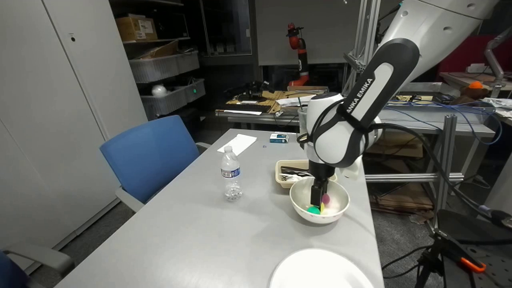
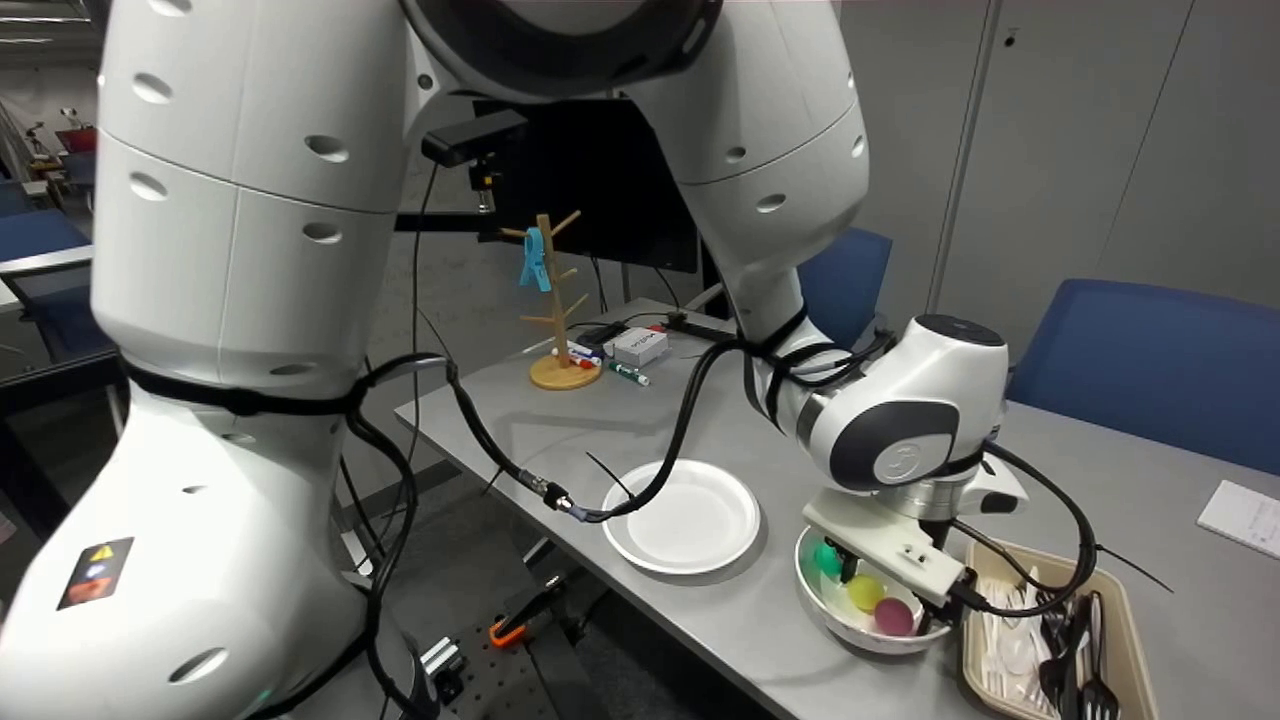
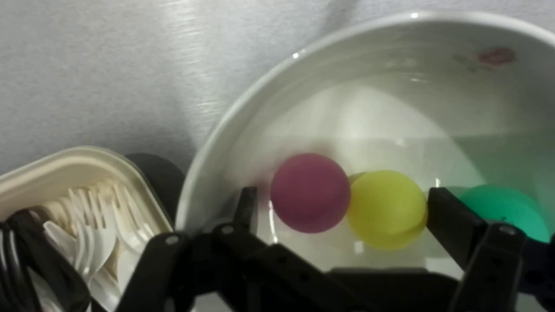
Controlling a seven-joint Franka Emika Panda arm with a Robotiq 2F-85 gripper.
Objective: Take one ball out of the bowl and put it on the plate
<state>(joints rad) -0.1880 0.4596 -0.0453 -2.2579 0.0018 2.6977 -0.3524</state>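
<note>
The small magenta ball (image 3: 310, 193) lies in the white bowl (image 3: 243, 99), with a yellow ball (image 3: 387, 210) touching or close against it and a green ball (image 3: 505, 210) at the far side. In the exterior views the magenta ball (image 1: 326, 199) (image 2: 893, 617) shows inside the bowl (image 1: 298, 204) (image 2: 825, 607). My gripper (image 3: 342, 194) is open and reaches down into the bowl. Its fingers stand on either side of the magenta and yellow balls; one finger is between yellow and green. The plate (image 2: 690, 530) lies on the table beside the bowl, with nothing on it; an exterior view cuts it off (image 1: 320, 272).
A beige tray of cutlery (image 1: 279, 179) (image 2: 1135, 640) stands close beside the bowl. A water bottle (image 1: 231, 176) stands on the table (image 1: 224, 240). A wooden peg stand (image 2: 565, 373) and a small white box (image 2: 637, 345) stand beyond the plate. The arm's cable hangs near the plate.
</note>
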